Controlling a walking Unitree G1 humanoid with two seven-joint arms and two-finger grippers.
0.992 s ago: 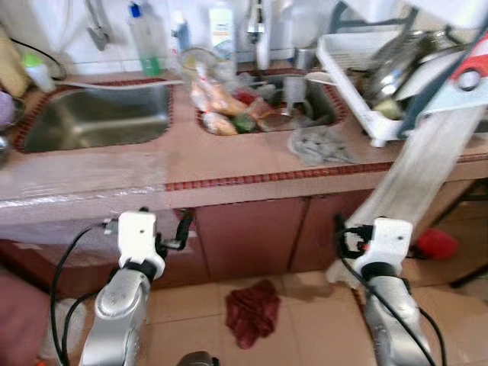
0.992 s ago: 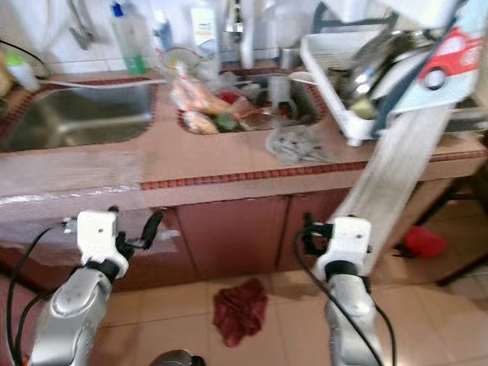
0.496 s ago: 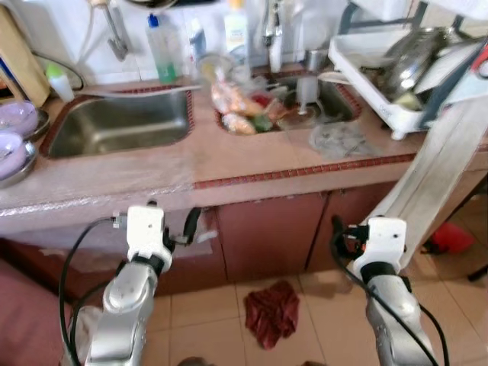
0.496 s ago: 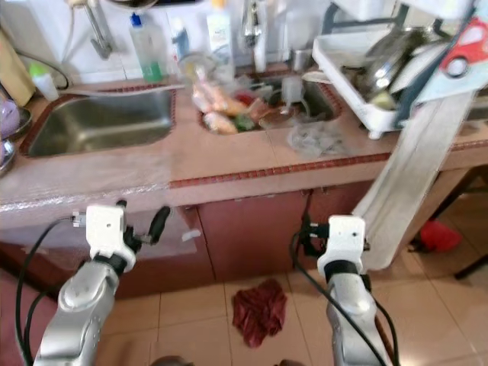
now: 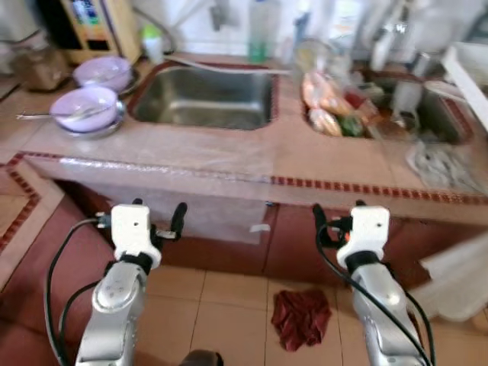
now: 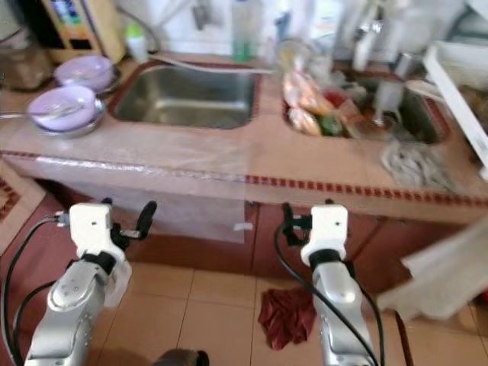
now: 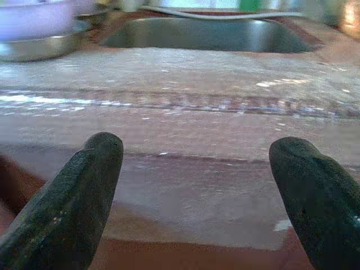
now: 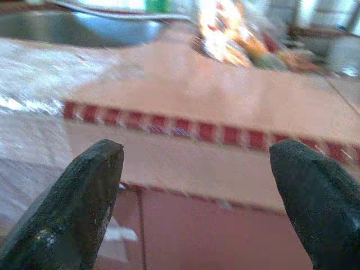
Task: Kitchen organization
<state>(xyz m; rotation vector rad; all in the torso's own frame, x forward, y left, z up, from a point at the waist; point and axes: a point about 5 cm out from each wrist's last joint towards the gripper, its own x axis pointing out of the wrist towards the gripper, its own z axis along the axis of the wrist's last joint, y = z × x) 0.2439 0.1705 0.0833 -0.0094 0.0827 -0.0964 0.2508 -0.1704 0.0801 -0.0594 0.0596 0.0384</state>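
Note:
A tiled counter point(image 5: 229, 164) carries two steel sinks. The left sink point(image 5: 202, 95) is bare. The right sink point(image 5: 358, 114) holds bags of food and dishes. Two purple bowls point(image 5: 85, 108) stand at the counter's left end, the nearer one on a metal plate. My left gripper point(image 5: 172, 224) is open below the counter's edge, facing the cabinet front, with nothing between its fingers point(image 7: 67, 208). My right gripper point(image 5: 323, 226) is open at the same height under the left edge of the right sink, also holding nothing.
A grey rag point(image 5: 442, 164) lies on the counter at the right. Bottles point(image 5: 259, 30) line the back wall. A dark red cloth point(image 5: 301, 316) lies on the floor tiles between my arms. A pale towel point(image 5: 457, 274) hangs blurred at the right.
The camera has swung left: the dish rack and most of the towel have slid out at the right, and the purple bowls have come in. Both grippers stay open before the cabinets.

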